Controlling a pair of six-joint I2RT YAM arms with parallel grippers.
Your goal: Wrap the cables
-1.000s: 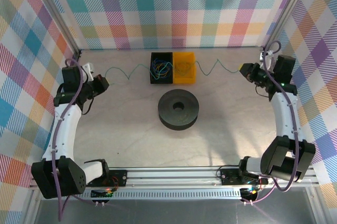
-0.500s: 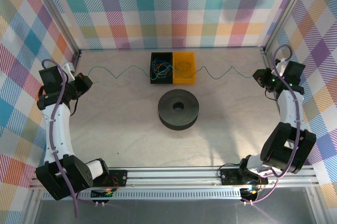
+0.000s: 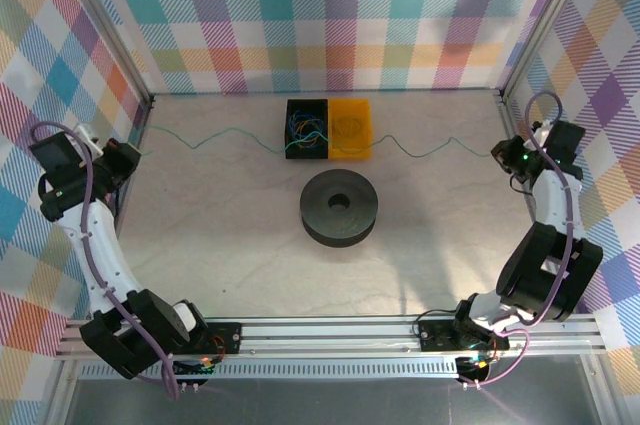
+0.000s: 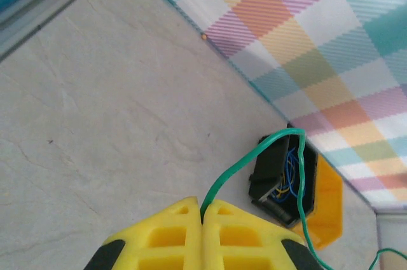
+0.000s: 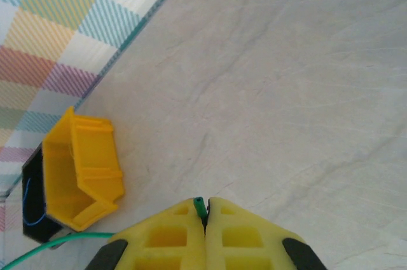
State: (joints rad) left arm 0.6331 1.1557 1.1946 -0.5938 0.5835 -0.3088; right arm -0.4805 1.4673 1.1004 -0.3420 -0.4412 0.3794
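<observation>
A long teal-green cable (image 3: 230,134) runs in shallow waves across the back of the table, passing over the black bin (image 3: 306,128) and the orange bin (image 3: 351,128). My left gripper (image 3: 128,156) is shut on its left end at the far left wall. In the left wrist view the cable (image 4: 245,157) rises from between the closed yellow fingertips (image 4: 203,209). My right gripper (image 3: 500,151) is shut on the right end by the right wall. The cut tip of the cable (image 5: 200,206) pokes out between the yellow fingertips (image 5: 205,208). Small blue and yellow coils (image 3: 308,129) lie in the black bin.
A wide black round spool (image 3: 340,207) lies flat at the table's middle, in front of the bins. Plaid walls close in the left, back and right sides. Lilac cords run along both arms.
Both arms have swung outward toward the side walls, the left one further left, the right one further right. The teal-green cable between them has gone flatter but is still wavy.
</observation>
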